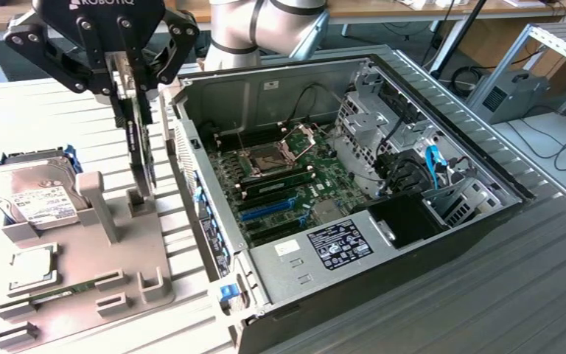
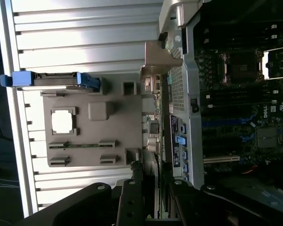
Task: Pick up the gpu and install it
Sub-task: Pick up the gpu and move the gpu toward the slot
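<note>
The gpu (image 1: 141, 151) is a thin black card held on edge, upright, just left of the open computer case (image 1: 460, 158) in the exterior view. My gripper (image 1: 133, 97) comes down from above and is shut on the card's top edge. The card's lower end hangs clear of the slotted post of the grey holder tray (image 1: 106, 243). In the wrist view the gpu (image 2: 156, 165) runs edge-on between my fingers (image 2: 132, 200), beside the case wall. Blue expansion slots (image 1: 263, 210) lie on the motherboard inside the case.
On the holder tray lie a silver hard drive with white label (image 1: 32, 195), a processor chip (image 1: 29, 267) and a green RAM stick (image 1: 62, 291). The case's metal side wall (image 1: 189, 169) stands close to the card. Cables and drive cages (image 1: 411, 162) fill the case's far side.
</note>
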Tool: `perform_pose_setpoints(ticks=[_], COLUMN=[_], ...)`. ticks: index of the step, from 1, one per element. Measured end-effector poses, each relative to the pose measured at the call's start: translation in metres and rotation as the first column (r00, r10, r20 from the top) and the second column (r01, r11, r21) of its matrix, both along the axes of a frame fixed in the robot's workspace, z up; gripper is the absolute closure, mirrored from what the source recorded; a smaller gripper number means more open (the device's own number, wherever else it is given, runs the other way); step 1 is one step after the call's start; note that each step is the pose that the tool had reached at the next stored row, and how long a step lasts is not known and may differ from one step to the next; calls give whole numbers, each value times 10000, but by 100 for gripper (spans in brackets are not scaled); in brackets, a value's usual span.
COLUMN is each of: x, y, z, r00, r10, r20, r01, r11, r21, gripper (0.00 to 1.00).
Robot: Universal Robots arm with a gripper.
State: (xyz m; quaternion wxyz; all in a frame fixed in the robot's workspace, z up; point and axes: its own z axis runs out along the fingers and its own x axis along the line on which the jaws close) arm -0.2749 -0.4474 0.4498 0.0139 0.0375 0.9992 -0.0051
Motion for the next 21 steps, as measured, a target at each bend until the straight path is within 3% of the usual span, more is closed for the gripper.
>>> perform_pose_setpoints(ticks=[4,21], x=[204,313], y=[0,0], z=[0,0], r00=[10000,10000], r10=[0,1], r20=[0,-1], r01=[0,-1], r11=[10000,9999], r21=[-55,-112], gripper=[74,74])
